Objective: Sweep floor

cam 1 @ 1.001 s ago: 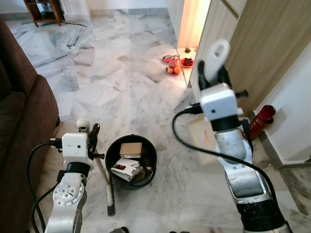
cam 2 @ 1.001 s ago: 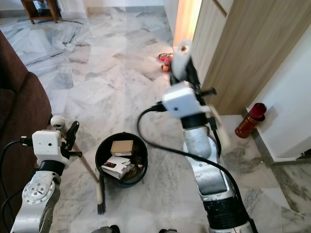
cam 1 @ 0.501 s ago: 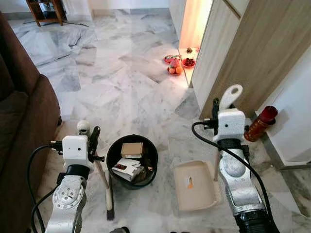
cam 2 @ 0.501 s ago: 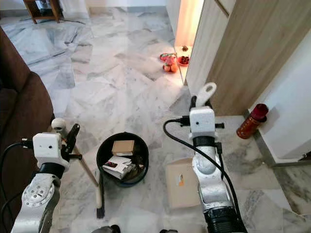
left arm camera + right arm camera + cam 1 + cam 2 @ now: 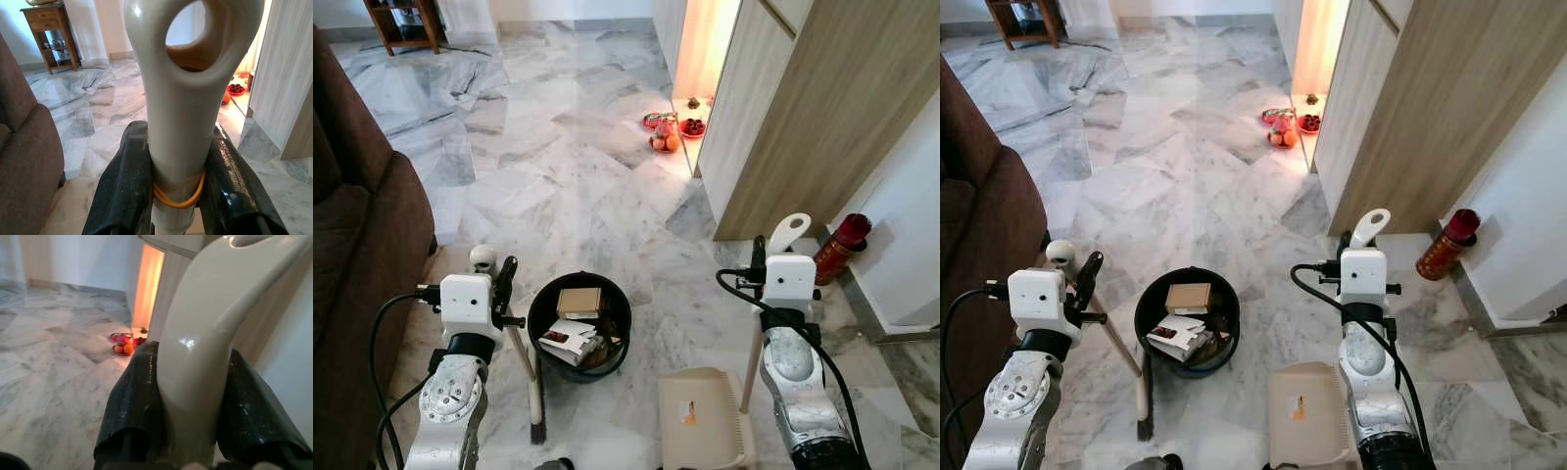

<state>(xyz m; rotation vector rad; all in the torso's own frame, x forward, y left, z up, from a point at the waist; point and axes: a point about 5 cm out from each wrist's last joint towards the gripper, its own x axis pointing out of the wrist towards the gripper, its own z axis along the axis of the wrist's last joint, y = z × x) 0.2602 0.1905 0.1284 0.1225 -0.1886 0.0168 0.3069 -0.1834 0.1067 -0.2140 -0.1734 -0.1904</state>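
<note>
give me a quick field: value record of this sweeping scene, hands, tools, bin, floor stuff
left hand: shut on broom handle
broom: bristles on the floor, left of bin
right hand: shut on dustpan handle
dustpan: on the floor, right of bin
bin: black, holds boxes and paper scraps
sofa: brown, robot's left
red bottle: by the wall, right
fruit plates: beside the lit doorway
</note>
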